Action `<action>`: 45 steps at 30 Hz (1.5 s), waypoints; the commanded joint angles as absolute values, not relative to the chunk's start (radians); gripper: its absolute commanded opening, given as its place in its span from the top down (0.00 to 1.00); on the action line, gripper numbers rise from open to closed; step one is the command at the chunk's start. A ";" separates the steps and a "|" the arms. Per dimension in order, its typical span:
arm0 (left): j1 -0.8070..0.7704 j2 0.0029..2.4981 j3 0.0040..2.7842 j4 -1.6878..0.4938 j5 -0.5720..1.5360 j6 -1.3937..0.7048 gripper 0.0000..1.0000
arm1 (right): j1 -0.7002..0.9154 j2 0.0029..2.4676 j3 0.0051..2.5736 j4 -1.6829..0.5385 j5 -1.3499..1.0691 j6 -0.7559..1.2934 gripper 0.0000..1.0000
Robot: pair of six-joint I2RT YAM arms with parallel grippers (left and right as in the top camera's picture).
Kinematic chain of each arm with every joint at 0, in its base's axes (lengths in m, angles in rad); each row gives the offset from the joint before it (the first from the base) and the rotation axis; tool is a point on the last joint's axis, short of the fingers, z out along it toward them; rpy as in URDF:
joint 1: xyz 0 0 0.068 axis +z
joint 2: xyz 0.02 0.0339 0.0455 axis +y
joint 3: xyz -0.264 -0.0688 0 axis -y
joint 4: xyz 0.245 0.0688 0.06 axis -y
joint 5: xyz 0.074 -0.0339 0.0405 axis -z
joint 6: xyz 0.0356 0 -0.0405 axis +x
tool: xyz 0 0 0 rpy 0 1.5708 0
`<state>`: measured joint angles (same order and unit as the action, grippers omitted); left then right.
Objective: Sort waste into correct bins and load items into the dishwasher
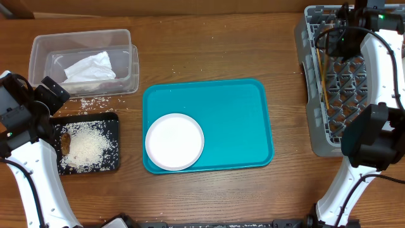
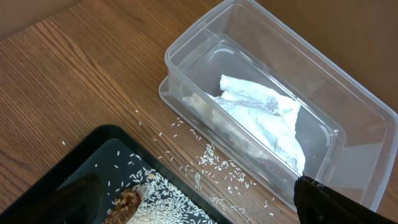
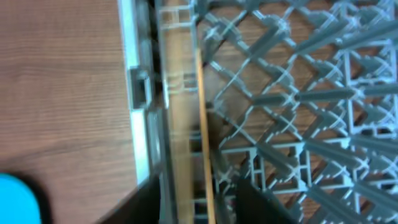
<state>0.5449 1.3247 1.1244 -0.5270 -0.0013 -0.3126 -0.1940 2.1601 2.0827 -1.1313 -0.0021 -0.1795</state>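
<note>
The clear tub (image 1: 38, 54) at the back left holds the crumpled white napkin (image 1: 88, 66), also in the left wrist view (image 2: 264, 118). The black tray (image 1: 114, 123) holds rice (image 1: 85, 149) and the brown lump (image 1: 65, 140). Loose rice grains (image 2: 217, 165) lie on the table between tub and tray. My left gripper (image 2: 193, 199) is open and empty above that gap. The round white plate (image 1: 174, 141) sits on the teal tray. Chopsticks (image 3: 202, 124) lie in the grey rack (image 1: 313, 95). My right gripper (image 3: 199, 190) is open, its fingers either side of a chopstick. The red wrapper, smaller dish and bowl are out of view.
The teal serving tray (image 1: 234, 120) lies mid-table. The rack stands at the right edge, with my right arm (image 1: 370, 136) reaching up over it. My left arm (image 1: 28, 158) runs along the table's left edge beside the black tray.
</note>
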 commanded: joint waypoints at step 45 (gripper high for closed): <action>0.543 1.305 1.129 -0.523 -0.010 -0.322 0.00 | 0.789 2.088 1.483 -0.960 -0.081 0.774 0.56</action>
<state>0.5449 1.3247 1.1244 -0.5270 -0.0017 -0.3126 0.7654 2.0418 1.4937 -0.9657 -0.1780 0.6281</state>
